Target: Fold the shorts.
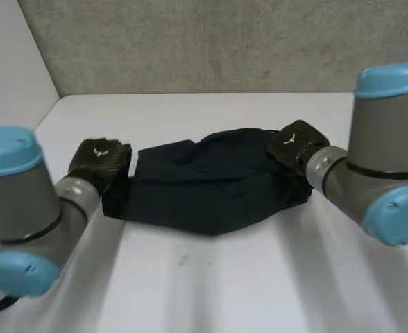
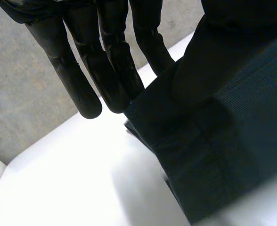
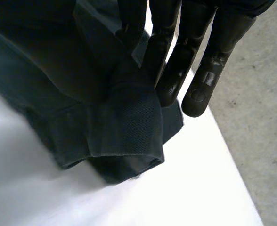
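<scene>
Shorts [image 1: 211, 184], dark navy, are held stretched just above white table [image 1: 204, 284]: one end is pinched by left hand [image 1: 101, 161], opp. end by right hand [image 1: 295, 144], fingers straight.

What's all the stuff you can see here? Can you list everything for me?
shorts: one, dark navy, stretched between the two hands over the middle of the table.
table: one, white, under the shorts.
wall: one, grey, behind the table.
left arm: one, grey with light-blue caps, at the near left.
right arm: one, grey with light-blue caps, at the near right.
left hand: one, black, pinching the left end of the shorts.
right hand: one, black, pinching the right end of the shorts.
</scene>
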Action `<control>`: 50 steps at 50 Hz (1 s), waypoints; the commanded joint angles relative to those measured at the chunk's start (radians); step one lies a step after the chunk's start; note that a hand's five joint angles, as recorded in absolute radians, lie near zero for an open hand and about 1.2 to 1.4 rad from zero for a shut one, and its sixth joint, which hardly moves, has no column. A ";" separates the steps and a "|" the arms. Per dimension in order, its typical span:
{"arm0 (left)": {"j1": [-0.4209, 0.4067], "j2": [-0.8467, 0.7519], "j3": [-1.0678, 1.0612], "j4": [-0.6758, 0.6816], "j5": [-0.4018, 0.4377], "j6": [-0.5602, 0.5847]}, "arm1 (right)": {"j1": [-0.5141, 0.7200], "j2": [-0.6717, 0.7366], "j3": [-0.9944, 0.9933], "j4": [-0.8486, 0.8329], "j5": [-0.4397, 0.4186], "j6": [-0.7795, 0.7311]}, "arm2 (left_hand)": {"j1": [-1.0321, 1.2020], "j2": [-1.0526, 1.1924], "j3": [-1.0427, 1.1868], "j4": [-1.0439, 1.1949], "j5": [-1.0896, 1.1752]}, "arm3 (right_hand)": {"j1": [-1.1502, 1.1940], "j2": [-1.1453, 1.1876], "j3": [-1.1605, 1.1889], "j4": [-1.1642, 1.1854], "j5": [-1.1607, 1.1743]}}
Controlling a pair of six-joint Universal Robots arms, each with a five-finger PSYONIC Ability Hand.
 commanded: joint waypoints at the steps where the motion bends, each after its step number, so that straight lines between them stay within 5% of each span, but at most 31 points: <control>1: -0.001 -0.118 0.334 0.074 -0.043 0.002 | 0.003 0.081 -0.156 -0.319 0.018 0.013 | 0.245 0.199 0.208 0.197 0.253 | 0.414 0.228 0.250 0.207 0.276; 8: -0.006 -0.082 0.629 0.265 -0.124 -0.002 | 0.000 0.019 -0.276 -0.829 0.023 0.103 | 0.245 0.199 0.208 0.197 0.253 | 0.414 0.228 0.250 0.207 0.276; 12: -0.001 0.001 0.630 0.389 -0.136 -0.015 | -0.002 -0.020 -0.275 -0.955 0.019 0.206 | 0.245 0.199 0.208 0.197 0.253 | 0.414 0.228 0.250 0.207 0.276; 26: 0.000 0.049 0.161 0.313 -0.130 -0.018 | -0.002 0.034 -0.123 -0.436 -0.104 0.280 | 0.245 0.199 0.208 0.197 0.253 | 0.414 0.228 0.250 0.207 0.276; 39: -0.069 0.015 -0.240 0.281 -0.118 -0.004 | -0.011 0.124 0.065 -0.062 -0.058 0.248 | 0.245 0.199 0.208 0.197 0.253 | 0.414 0.228 0.250 0.207 0.276; 50: -0.080 0.118 -0.303 0.083 -0.118 -0.001 | -0.040 -0.004 0.194 -0.007 -0.052 0.243 | 0.245 0.199 0.208 0.197 0.253 | 0.414 0.228 0.250 0.207 0.276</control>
